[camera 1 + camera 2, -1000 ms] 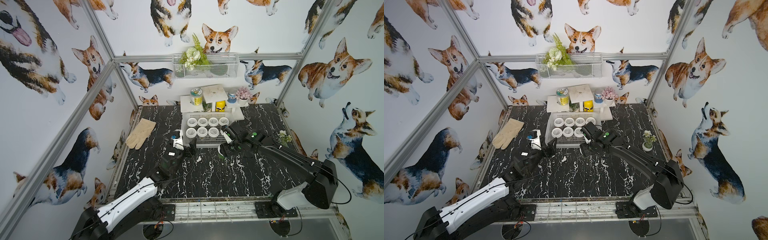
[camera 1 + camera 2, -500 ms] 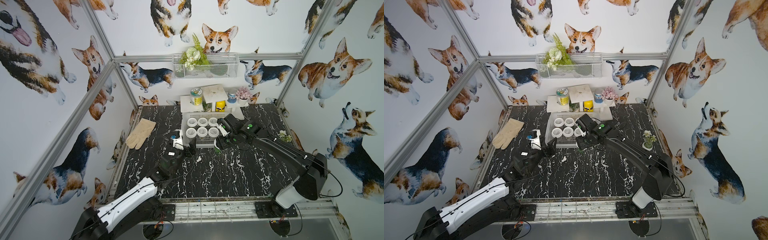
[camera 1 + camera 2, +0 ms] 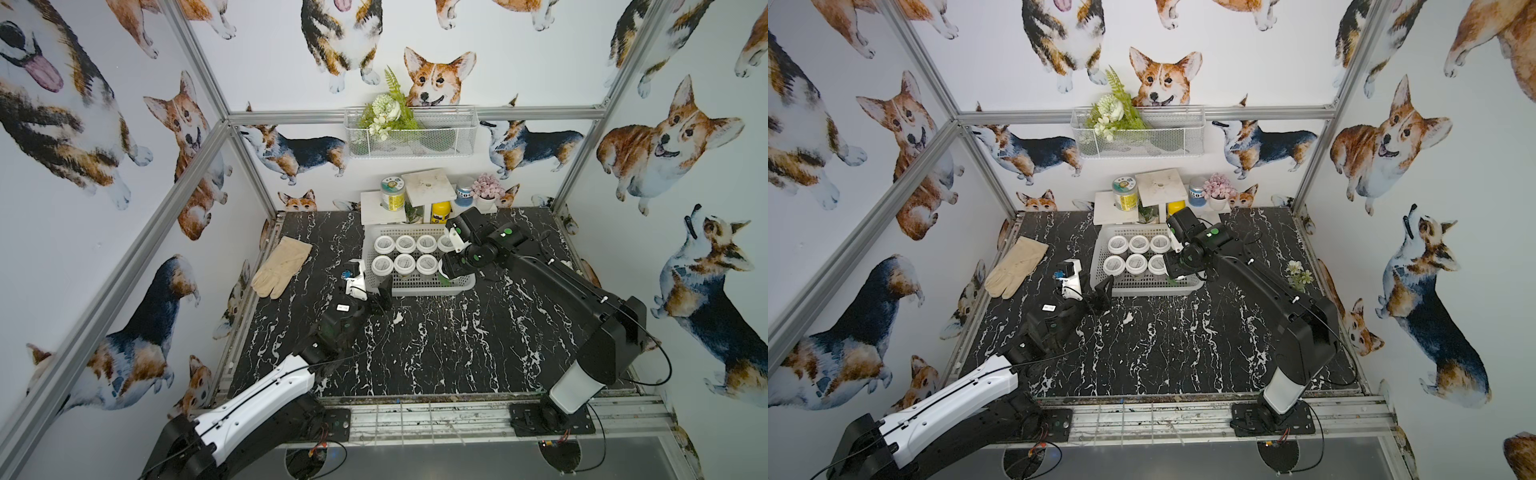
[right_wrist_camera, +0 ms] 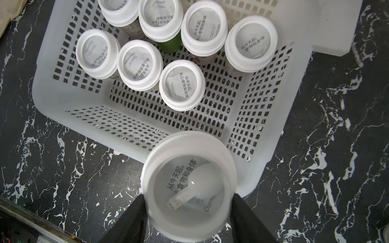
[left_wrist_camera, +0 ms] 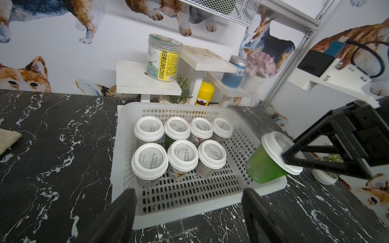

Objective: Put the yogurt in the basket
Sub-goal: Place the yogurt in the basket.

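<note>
The right tool pinches a yogurt cup, white-lidded, green-sided, tilted over a corner rim of the basket. Ahead of it seven cups stand in two rows, bare lattice floor between. The left tool gapes empty before the basket wall.

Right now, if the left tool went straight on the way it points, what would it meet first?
Most likely the near wall of the basket: the left tool stands open and aims at it. Nothing shows between them, though depth is unclear.
</note>
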